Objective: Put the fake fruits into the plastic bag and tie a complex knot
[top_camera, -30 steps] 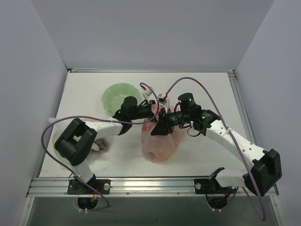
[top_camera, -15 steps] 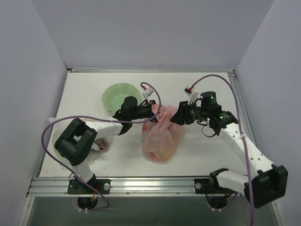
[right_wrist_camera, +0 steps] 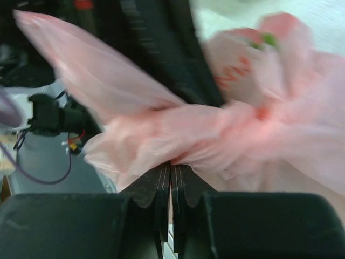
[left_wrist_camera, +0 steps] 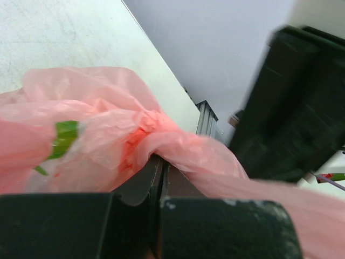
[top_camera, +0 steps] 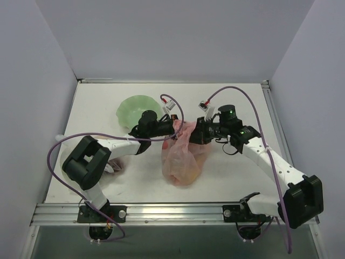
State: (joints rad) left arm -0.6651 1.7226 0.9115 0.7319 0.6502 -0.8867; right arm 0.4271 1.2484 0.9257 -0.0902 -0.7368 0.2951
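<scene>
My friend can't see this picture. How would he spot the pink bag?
Find the white table; near its middle, in front of the green bowl, sits the bag. It's the pink, crinkly, see-through thing, and the left gripper and right gripper both pinch its top.
</scene>
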